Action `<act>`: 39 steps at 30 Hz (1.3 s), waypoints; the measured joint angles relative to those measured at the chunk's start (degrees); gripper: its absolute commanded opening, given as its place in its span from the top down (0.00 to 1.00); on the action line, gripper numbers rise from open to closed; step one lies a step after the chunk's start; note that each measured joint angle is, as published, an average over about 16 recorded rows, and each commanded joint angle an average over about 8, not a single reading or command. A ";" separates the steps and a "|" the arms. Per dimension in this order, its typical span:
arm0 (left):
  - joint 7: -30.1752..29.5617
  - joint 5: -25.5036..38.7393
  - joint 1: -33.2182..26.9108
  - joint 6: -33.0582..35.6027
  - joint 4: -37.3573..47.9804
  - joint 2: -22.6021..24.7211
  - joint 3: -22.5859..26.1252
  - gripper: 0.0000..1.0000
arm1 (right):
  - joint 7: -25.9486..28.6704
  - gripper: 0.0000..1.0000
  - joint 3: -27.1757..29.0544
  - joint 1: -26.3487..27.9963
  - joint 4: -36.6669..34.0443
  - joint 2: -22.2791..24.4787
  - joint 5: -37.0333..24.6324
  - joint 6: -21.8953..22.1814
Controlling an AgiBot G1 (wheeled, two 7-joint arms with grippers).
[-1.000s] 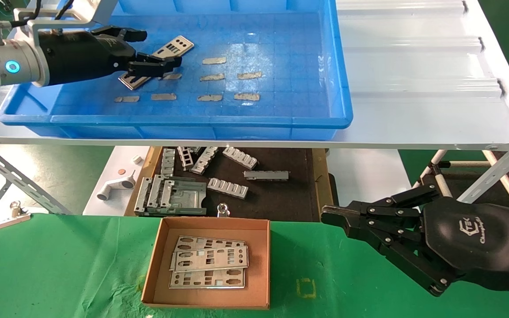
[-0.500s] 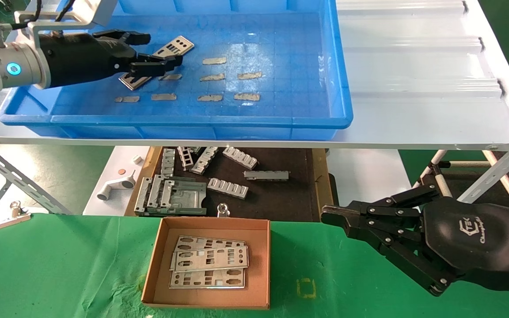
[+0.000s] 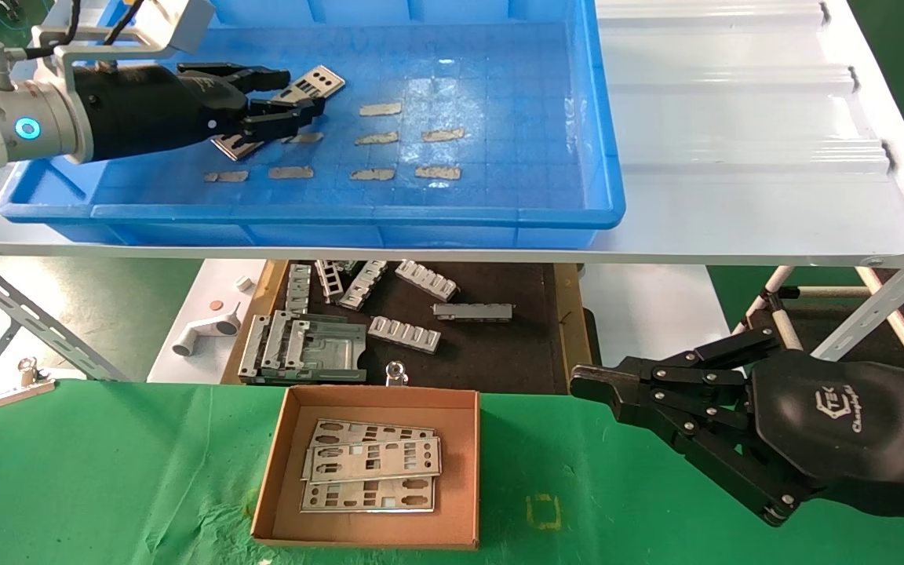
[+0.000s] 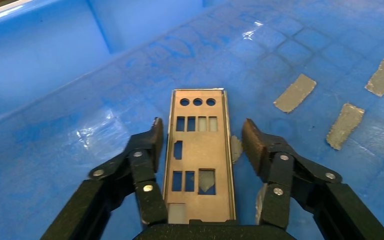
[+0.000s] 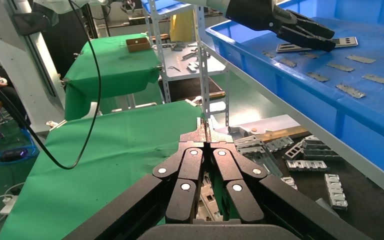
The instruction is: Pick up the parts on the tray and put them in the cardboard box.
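One silver punched plate [image 3: 317, 80] lies on the floor of the blue tray [image 3: 342, 213], at its left side. My left gripper [image 3: 295, 94] is open low over it, one finger on each long side. In the left wrist view the plate [image 4: 197, 150] runs lengthwise between the fingers of the gripper [image 4: 202, 134]; one pad [image 4: 156, 140] is near its edge, the other [image 4: 252, 142] stands apart. The cardboard box [image 3: 377, 396] on the green cloth holds three plates [image 3: 373, 467]. My right gripper [image 3: 589, 384] is shut and empty, right of the box, and shows in its wrist view [image 5: 207, 127].
Several small grey tape strips [image 3: 377, 137] lie on the tray floor. Below the white shelf [image 3: 734, 196], a dark wood-framed mat [image 3: 499, 345] holds thick grey brackets [image 3: 405, 333]. A metal clip [image 3: 24, 384] lies at the far left edge of the green cloth [image 3: 107, 471].
My left gripper has sunk a little, and its fingers have begun to close around the plate. The plate, the box and the right arm have not moved.
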 measured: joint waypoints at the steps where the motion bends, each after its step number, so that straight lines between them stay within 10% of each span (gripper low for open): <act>1: 0.02 0.02 0.00 -0.09 0.02 0.00 0.01 1.00 | 0.00 1.00 0.00 0.00 0.00 0.00 0.00 0.00; 21: 0.62 -1.37 -1.78 3.84 -1.05 -1.48 -0.94 1.00 | 0.00 1.00 0.00 0.00 0.00 0.00 0.00 0.00; 39: 6.40 -5.04 -4.50 29.84 -11.78 -8.85 -0.18 1.00 | 0.00 1.00 0.00 0.00 0.00 0.00 0.00 0.00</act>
